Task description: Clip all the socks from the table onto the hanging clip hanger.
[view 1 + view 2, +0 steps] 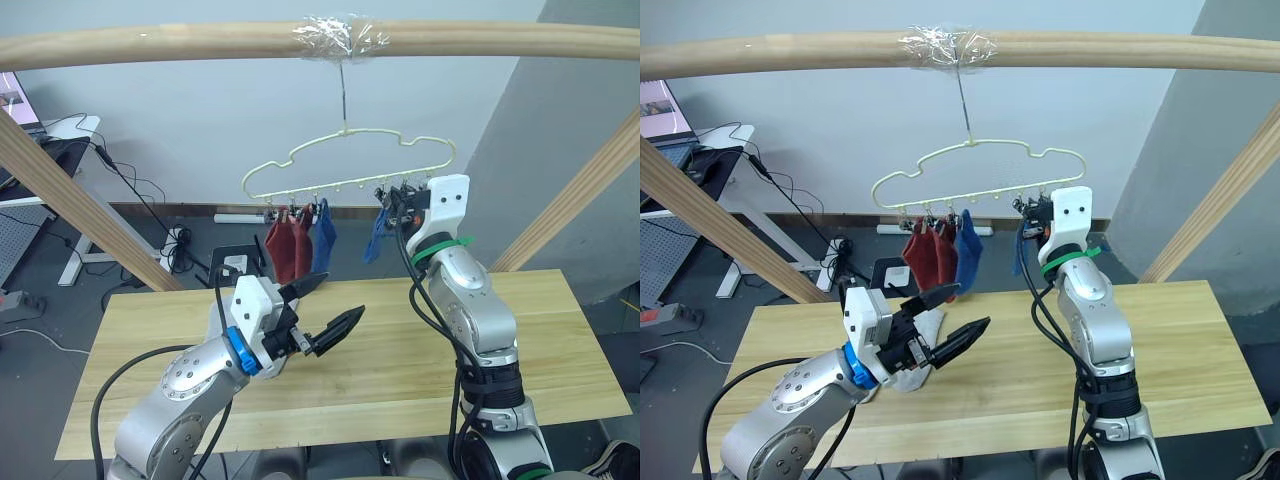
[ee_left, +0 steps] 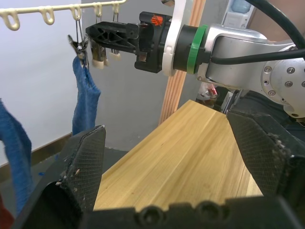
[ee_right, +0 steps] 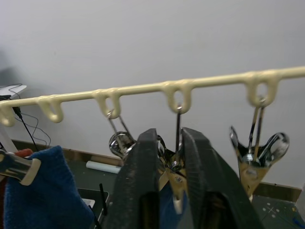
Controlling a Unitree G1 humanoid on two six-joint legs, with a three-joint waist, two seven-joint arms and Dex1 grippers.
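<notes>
The pale yellow clip hanger [image 1: 350,165] hangs by its hook from the taped beam. Two rust red socks [image 1: 287,245] and a blue sock [image 1: 325,235] are clipped side by side, and another blue sock [image 1: 375,238] hangs a little to the right. My right gripper [image 1: 393,207] is raised to the clip row beside that sock. In the right wrist view its fingers [image 3: 143,191] are shut on a metal clip [image 3: 174,167]. My left gripper [image 1: 342,295] hovers open over the table [image 1: 400,350] with nothing in it. A light grey sock [image 1: 930,322] lies on the table just behind it.
Slanted wooden beams [image 1: 70,205] flank the table on both sides, and a round beam [image 1: 150,45] crosses overhead. Behind the table are cables, a power strip [image 1: 240,216] on the floor and a desk [image 1: 60,130] at the far left.
</notes>
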